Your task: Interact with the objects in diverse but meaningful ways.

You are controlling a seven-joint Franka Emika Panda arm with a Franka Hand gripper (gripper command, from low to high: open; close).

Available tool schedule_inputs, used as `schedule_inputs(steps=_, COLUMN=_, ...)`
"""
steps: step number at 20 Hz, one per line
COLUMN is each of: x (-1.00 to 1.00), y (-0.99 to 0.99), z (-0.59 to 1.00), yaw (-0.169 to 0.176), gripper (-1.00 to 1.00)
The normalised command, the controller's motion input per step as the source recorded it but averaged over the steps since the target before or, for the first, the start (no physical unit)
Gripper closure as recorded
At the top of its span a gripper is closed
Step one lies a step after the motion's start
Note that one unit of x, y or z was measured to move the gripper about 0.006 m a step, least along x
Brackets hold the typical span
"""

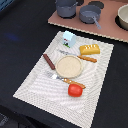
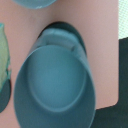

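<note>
Dark table, striped placemat laid as place setting. Bread loaf, tomato, sausage stick, carton ring plate. Gripper unseen; jaw state cannot tell. Grey pot directly beneath wrist camera, mouth up on pink board, likely next target.

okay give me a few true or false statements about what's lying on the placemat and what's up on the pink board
1. The red tomato lies on the round plate. False: it lies off the plate, on the placemat.
2. The bread loaf is on the placemat. True.
3. The grey pots stand on the pink board. True.
4. The pale-blue carton is on the pink board. False: it is on the placemat.
5. The sausage stick lies beside the plate. True.
</note>
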Motion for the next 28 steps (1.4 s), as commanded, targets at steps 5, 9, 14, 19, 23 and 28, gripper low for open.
schedule_inputs(steps=5, x=0.09, y=-0.83, z=-0.03, yaw=-0.05, gripper=-1.0)
schedule_inputs(steps=9, x=0.0, y=-0.81, z=-0.15, yaw=-0.072, gripper=-1.0)
schedule_inputs(steps=14, x=0.06, y=-0.72, z=-0.03, yaw=-0.067, gripper=-1.0)
schedule_inputs(steps=19, x=0.22, y=-0.74, z=0.0, yaw=-0.06, gripper=-1.0)
schedule_inputs(steps=23, x=0.19, y=-0.75, z=0.0, yaw=-0.087, gripper=-1.0)
schedule_inputs(steps=28, x=0.15, y=-0.75, z=0.0, yaw=-0.089, gripper=-1.0)
